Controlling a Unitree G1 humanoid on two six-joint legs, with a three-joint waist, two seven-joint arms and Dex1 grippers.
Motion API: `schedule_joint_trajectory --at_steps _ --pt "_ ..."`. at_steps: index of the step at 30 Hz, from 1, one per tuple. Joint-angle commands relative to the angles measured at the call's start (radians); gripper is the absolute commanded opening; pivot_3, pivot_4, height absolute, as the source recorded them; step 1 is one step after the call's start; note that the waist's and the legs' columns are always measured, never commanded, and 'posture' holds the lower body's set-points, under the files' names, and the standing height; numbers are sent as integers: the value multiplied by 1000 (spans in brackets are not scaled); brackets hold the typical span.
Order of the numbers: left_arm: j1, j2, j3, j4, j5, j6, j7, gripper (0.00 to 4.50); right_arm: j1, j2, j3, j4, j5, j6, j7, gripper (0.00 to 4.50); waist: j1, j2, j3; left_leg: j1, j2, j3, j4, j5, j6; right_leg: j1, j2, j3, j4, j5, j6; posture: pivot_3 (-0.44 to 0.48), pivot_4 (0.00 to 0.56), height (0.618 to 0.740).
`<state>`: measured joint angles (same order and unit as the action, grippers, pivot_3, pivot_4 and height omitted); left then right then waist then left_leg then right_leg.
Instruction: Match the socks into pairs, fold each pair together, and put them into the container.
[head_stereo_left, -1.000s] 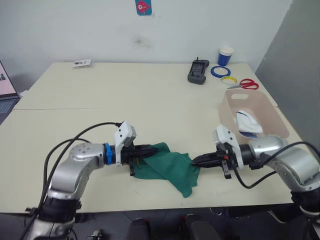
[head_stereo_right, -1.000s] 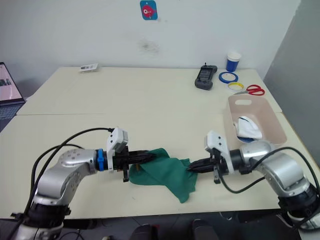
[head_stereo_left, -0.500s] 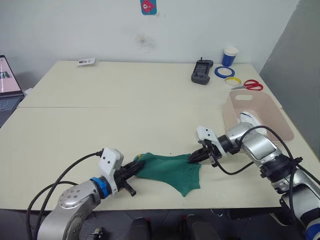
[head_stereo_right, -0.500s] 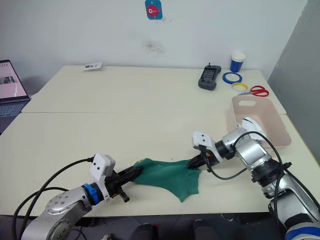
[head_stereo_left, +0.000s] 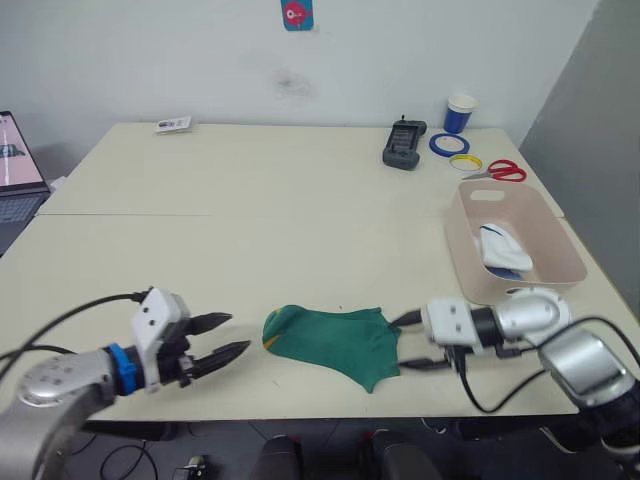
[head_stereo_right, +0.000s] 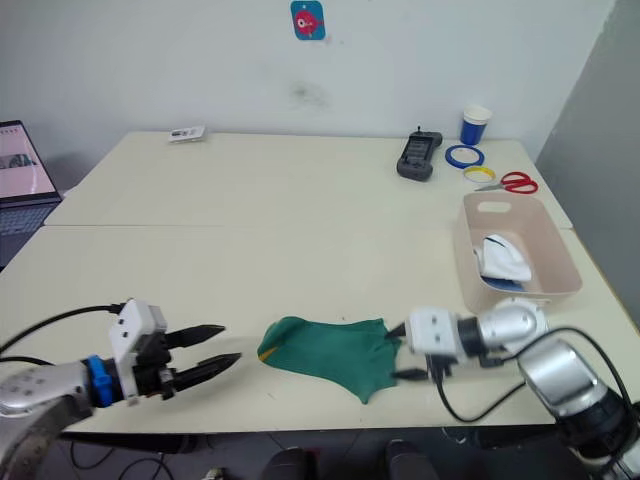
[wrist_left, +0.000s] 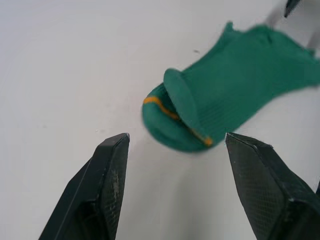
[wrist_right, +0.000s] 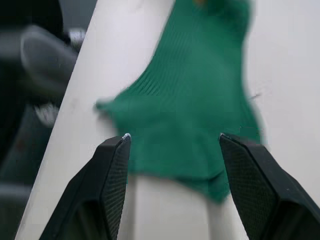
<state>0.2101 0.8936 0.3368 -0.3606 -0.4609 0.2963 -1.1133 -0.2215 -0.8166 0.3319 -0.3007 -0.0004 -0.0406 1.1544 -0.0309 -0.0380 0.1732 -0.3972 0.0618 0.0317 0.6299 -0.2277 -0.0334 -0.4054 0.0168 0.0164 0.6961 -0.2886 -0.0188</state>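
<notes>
Dark green socks with a yellow cuff line lie flat near the table's front edge, seen close in the left wrist view as green socks and in the right wrist view as green socks. My left gripper stands open a short way left of them, holding nothing. My right gripper is open just off their right edge, empty too. The pale pink container stands at the right, with white socks and a bit of light blue inside.
At the back right lie a black handheld device, a blue-and-white cup, blue and yellow tape rings and red scissors. A laptop sits at the far left, a small card at the back.
Both grippers have let go of the green socks, opened and drawn back, left one leftward, right one rightward. The socks now lie flat on the table.
</notes>
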Motion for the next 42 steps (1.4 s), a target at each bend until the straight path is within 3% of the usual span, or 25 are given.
schedule_joint_trajectory --at_steps 1,7,12,19,27,31,34,38,41,42 --pt "-122 13 -112 124 114 -351 -163 3165 31 32 13 18 -106 -217 -102 3038 1 0 0 0 0 1 0 0 0 0 0 0 0 0 0 0 150 740" --pt "-299 -35 -333 290 246 -644 -259 3165 20 87 58 89 -227 -323 -186 3038 -1 -1 0 -1 0 4 0 0 0 0 0 0 0 1 1 0 150 740" --pt "-384 -72 -429 420 334 -766 -234 3165 10 116 82 105 -251 -350 -195 3038 1 -1 -1 0 2 3 0 0 0 0 5 -1 1 1 1 0 150 740" --pt "-455 -99 -471 533 371 -805 -188 3165 10 116 101 80 -224 -386 -176 3038 1 -2 -1 0 2 2 0 0 0 1 6 -1 1 1 0 0 150 740" --pt "-454 -97 -480 550 350 -817 -192 3165 3 104 115 67 -176 -432 -138 3038 1 -2 -1 0 2 2 0 0 0 1 6 -1 1 1 0 0 150 740" --pt "-464 -109 -497 546 353 -813 -188 2251 -26 125 135 97 -186 -432 -130 3080 1 -2 -1 0 2 2 0 0 0 1 6 -1 1 1 0 0 150 740" --pt "-472 -113 -504 551 354 -812 -188 1257 -47 141 142 124 -189 -441 -129 2450 1 -2 -1 0 2 2 1 0 0 1 6 -1 1 1 0 0 150 740" --pt "-472 -108 -506 550 346 -810 -196 5 -58 148 133 131 -160 -446 -127 1006 2 -2 -1 0 2 2 1 0 0 1 6 -1 1 1 0 0 150 740" --pt "-466 -108 -501 537 316 -789 -213 0 -58 152 98 117 -89 -428 -131 35 2 -2 -1 0 2 2 1 0 0 1 6 -1 1 1 0 0 150 740" --pt "-463 -109 -498 529 301 -775 -219 0 -53 155 88 106 -61 -410 -133 35 2 -2 -1 0 2 2 1 0 0 1 6 -1 2 1 0 0 150 740"
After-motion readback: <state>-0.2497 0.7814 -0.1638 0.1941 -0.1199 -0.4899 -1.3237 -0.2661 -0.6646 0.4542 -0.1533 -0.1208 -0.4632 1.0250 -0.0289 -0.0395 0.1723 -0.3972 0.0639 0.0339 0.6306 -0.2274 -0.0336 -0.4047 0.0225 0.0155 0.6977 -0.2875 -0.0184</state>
